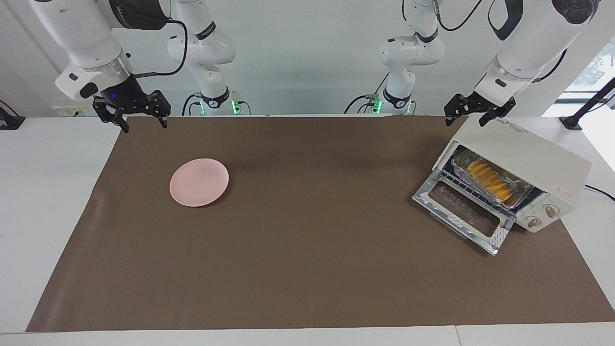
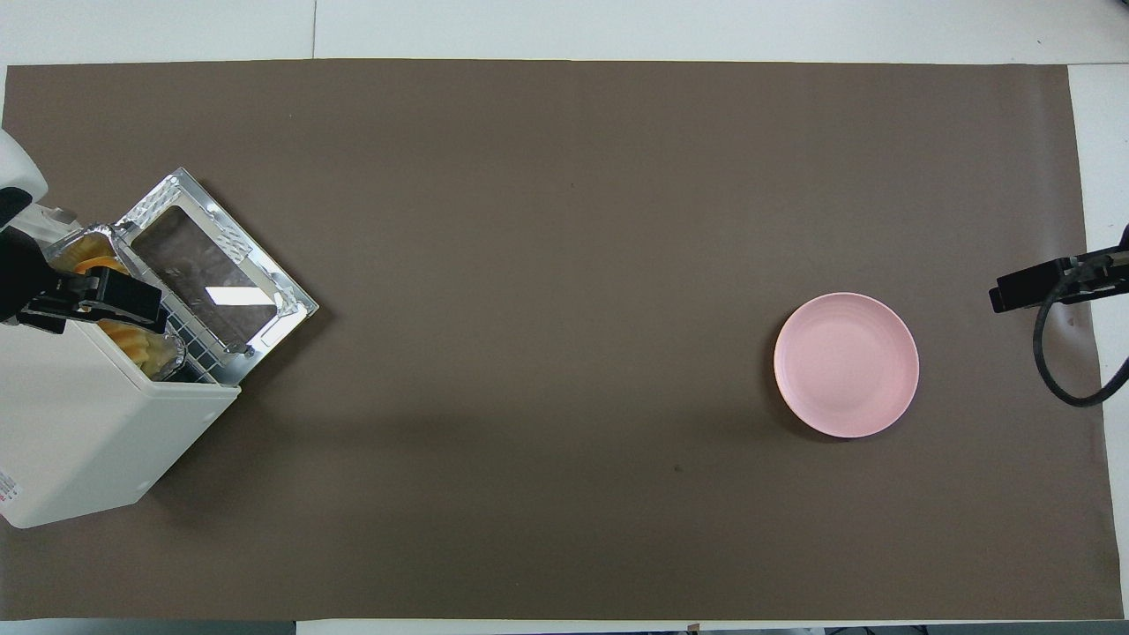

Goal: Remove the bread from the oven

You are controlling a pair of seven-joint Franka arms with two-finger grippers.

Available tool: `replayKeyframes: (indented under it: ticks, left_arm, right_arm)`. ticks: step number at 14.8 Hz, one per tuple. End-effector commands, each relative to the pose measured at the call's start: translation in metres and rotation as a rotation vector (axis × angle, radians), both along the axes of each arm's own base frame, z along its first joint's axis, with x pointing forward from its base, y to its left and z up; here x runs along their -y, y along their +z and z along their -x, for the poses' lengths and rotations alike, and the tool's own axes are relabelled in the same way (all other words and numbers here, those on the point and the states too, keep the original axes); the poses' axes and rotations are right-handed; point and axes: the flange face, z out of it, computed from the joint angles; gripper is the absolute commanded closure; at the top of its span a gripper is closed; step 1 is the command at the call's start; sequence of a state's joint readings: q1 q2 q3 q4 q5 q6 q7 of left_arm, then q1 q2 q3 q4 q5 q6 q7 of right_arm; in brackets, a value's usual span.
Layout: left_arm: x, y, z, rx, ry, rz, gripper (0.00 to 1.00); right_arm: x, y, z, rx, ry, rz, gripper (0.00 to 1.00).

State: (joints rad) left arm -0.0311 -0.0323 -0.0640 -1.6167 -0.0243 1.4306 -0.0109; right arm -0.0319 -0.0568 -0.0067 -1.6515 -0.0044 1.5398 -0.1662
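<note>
The golden-yellow ridged bread loaf (image 1: 490, 180) lies in a crinkled silver foil tray (image 1: 521, 190) on the rack inside the boxy cream-white toaster oven (image 1: 523, 158), glass door (image 1: 463, 211) down. The left gripper (image 1: 479, 111) hovers above the oven roof, fingers spread, empty; the right gripper (image 1: 139, 115) waits, apparently open and empty. Risk: fingers catching foil or rack, dragging the tray out.

Bread (image 1: 490, 180) in oven (image 1: 528, 158) at left arm's end; plate (image 1: 199, 182) toward right arm's.
</note>
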Motion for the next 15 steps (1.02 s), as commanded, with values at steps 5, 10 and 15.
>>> replayKeyframes:
  ticks: [5, 10, 15]
  left_arm:
    - [0.002, -0.001, 0.005, 0.018, -0.017, 0.012, 0.00]
    - [0.012, -0.003, -0.019, 0.123, 0.133, -0.056, 0.00]
    - [0.031, -0.094, -0.105, 0.108, 0.424, -0.232, 0.00]
  right_arm:
    - [0.000, 0.001, 0.006, -0.001, -0.013, -0.018, 0.00]
    - [0.000, 0.001, 0.006, -0.001, -0.013, -0.018, 0.00]
    - [0.000, 0.001, 0.006, -0.001, -0.013, -0.018, 0.00]
